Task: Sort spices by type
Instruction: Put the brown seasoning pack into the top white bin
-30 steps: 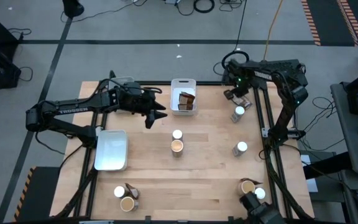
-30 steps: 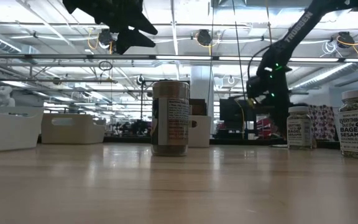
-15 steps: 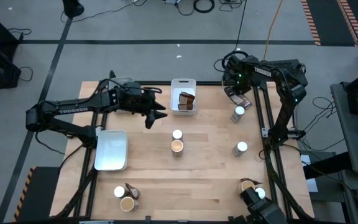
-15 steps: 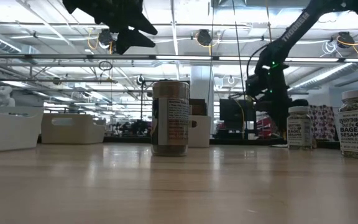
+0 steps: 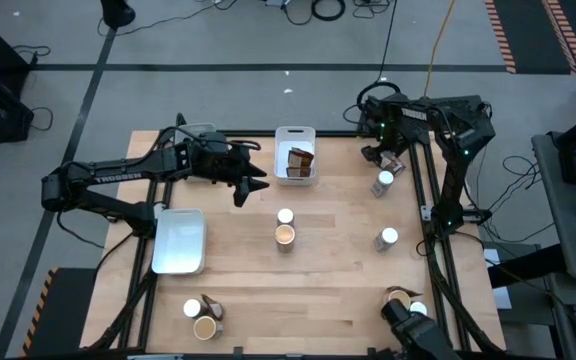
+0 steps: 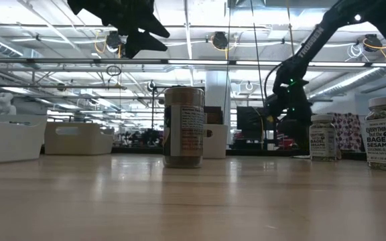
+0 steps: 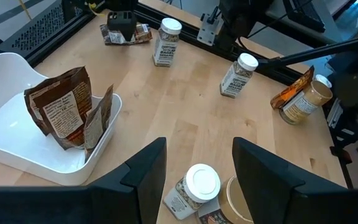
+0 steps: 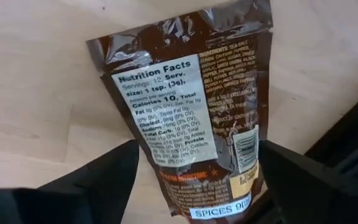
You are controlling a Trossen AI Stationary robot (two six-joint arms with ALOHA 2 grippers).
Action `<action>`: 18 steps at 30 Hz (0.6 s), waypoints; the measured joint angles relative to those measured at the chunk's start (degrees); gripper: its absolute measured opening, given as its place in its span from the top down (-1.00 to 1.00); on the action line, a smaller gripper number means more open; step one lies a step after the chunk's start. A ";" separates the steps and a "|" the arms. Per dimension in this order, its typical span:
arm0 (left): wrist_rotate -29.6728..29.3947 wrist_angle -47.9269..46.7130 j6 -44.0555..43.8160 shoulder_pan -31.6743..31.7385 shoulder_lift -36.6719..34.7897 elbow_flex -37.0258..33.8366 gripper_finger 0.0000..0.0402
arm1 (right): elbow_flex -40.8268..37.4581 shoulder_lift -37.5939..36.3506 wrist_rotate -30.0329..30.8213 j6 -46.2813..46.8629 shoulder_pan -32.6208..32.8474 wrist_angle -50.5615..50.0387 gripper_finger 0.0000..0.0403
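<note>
At table's far right corner: right gripper (image 5: 390, 158) poised over a brown packet (image 8: 194, 130) lying flat, fingers (image 8: 98, 177) spread either side, not clamping. Near the white tray (image 5: 296, 135) holding two packets: left gripper (image 5: 253, 186) raised, fingers (image 7: 143, 177) parted, empty. Jars scattered elsewhere.

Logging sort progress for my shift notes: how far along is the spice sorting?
Barely started. Done: two brown packets in the white tray. In hand: right gripper, jaws open, over a packet lying on the table; left gripper hovers open, empty. Left: white-lidded jars, tan-lidded jars, other packets scattered; second tray empty.
</note>
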 joint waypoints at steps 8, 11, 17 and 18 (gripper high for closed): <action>0.00 0.04 0.28 0.00 0.00 0.00 0.06 | -3.02 -0.11 -6.21 0.03 0.30 2.15 -0.38; 0.00 0.09 0.31 0.00 0.00 0.00 0.06 | -4.57 -0.20 -5.61 -0.10 1.39 2.13 -0.24; -0.02 0.15 0.35 0.00 0.00 0.00 0.06 | -4.81 -0.15 -2.94 -0.07 2.50 3.08 0.16; -0.19 0.15 0.35 0.00 0.00 0.00 0.06 | -4.81 -0.15 -2.86 -0.32 2.55 3.22 0.24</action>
